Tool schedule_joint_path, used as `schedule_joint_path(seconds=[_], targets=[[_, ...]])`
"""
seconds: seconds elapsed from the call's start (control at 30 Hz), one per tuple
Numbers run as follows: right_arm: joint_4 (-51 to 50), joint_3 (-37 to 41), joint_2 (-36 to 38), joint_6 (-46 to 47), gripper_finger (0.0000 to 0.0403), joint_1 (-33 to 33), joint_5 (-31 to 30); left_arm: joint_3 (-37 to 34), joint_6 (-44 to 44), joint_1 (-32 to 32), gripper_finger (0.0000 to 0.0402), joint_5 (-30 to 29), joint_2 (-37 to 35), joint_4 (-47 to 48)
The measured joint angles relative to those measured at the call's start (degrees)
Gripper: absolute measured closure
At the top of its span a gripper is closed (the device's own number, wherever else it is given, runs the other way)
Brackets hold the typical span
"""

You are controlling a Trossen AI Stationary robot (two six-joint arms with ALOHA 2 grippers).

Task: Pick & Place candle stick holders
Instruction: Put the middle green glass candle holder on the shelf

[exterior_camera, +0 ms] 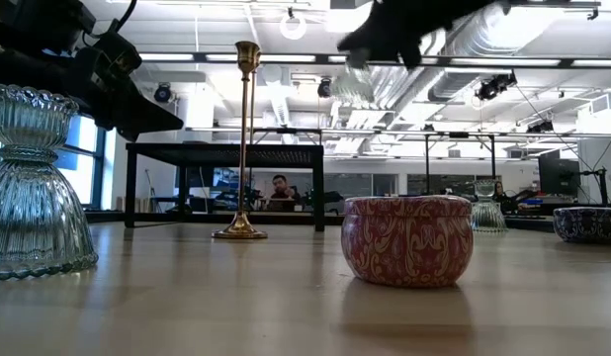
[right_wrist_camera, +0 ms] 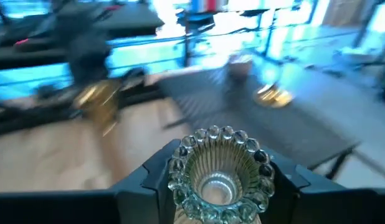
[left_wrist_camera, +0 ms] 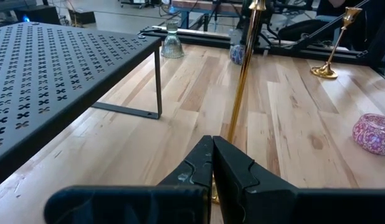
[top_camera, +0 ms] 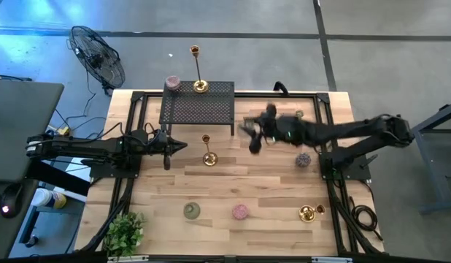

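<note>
My right gripper (top_camera: 253,137) hangs above the table by the right end of the black mesh rack (top_camera: 198,106), shut on a pale-green glass holder (right_wrist_camera: 220,171). In the low view the holder (exterior_camera: 353,87) is high up. My left gripper (top_camera: 180,146) is shut and empty, just left of a tall slim gold candlestick (top_camera: 209,157) that stands on its round base on the table; its stem (left_wrist_camera: 242,81) rises right ahead of the fingers. Another tall gold candlestick (top_camera: 200,86) and a pink holder (top_camera: 172,82) stand on the rack. My right gripper pinches the glass holder between its two fingers (right_wrist_camera: 149,177), one on each side of the ribbed body (right_wrist_camera: 180,186) just below the beaded rim. The holder is lifted clear of the table, its open mouth turned toward the wrist camera.
Near the table's front edge stand a green glass holder (top_camera: 192,211), a pink round one (top_camera: 241,212) and a tall gold candlestick (top_camera: 307,213). A purple round one (top_camera: 303,159) sits at the right. A leafy plant (top_camera: 123,234) is at the front left corner.
</note>
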State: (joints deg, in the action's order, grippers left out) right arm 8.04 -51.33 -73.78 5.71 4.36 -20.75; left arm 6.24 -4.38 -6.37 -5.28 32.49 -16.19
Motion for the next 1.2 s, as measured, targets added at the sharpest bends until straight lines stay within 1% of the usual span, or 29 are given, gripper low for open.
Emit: schedule_joint_path(seconds=[0.03,0.1,0.2,0.3,0.43,0.57,0.63,0.73,0.93,1.2], targets=[[-2.1,-3.2,-1.2,-0.7,0.0255,2.2,0.8,0.0,0.0,0.0,0.0397,0.0,0.0,0.0],[-3.8,-9.1,-4.6,-1.6,0.0255,7.4,4.4,0.0,0.0,0.0,0.0397,0.0,0.0,-0.3],[-6.9,-18.2,-12.0,-2.1,0.0255,14.8,11.6,0.0,0.0,0.0,0.0397,0.0,0.0,-0.3],[-10.9,-27.3,-20.1,-3.0,0.0255,20.6,17.8,0.0,0.0,0.0,0.0397,0.0,0.0,-0.4],[-16.3,-38.2,-29.3,-4.8,0.0255,25.2,22.5,0.0,0.0,0.0,0.0397,0.0,0.0,-0.3],[-20.5,-46.0,-36.1,-7.1,0.0255,27.1,23.7,0.0,0.0,0.0,0.0397,0.0,0.0,-0.3],[-21.4,-48.3,-38.2,-7.3,0.0255,27.5,24.6,0.0,0.0,0.0,0.0397,0.0,0.0,-0.3],[-21.0,-49.7,-40.1,-7.4,0.0255,27.9,25.5,0.0,0.0,0.0,0.0397,0.0,0.0,-0.3],[-20.8,-49.9,-41.5,-7.7,0.0255,29.8,25.4,0.0,0.0,0.0,0.0397,0.1,0.0,-0.3],[-20.7,-49.8,-43.1,-7.7,0.0255,30.5,25.6,0.0,0.0,0.0,0.0397,0.1,0.0,-0.3]])
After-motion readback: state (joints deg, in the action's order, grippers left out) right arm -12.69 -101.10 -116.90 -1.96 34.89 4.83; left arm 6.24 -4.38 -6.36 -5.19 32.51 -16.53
